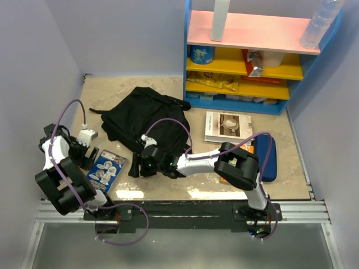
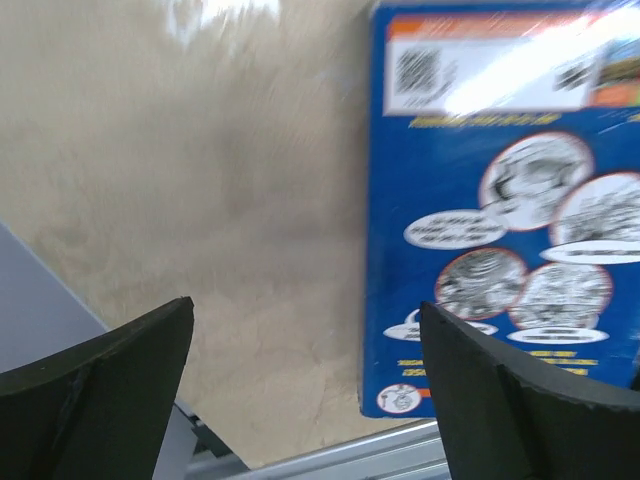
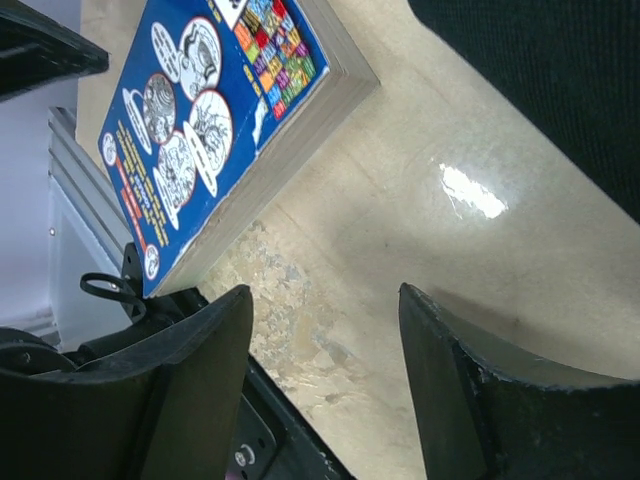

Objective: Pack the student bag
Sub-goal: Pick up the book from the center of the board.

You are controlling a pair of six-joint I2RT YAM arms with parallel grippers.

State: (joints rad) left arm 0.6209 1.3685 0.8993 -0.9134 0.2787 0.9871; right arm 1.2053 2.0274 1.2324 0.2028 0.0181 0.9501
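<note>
The student bag is a soft black backpack lying flat in the middle of the table; a corner of it shows in the right wrist view. A blue book lies near the front left, between my two grippers. My left gripper is open and empty just left of the book, with bare table between its fingers. My right gripper is open and empty, low over the table between the book and the bag's near edge.
A white book and a dark-blue pencil case lie at the right. A blue, yellow and pink shelf with snacks and bottles stands at the back right. The metal front rail runs along the table's near edge.
</note>
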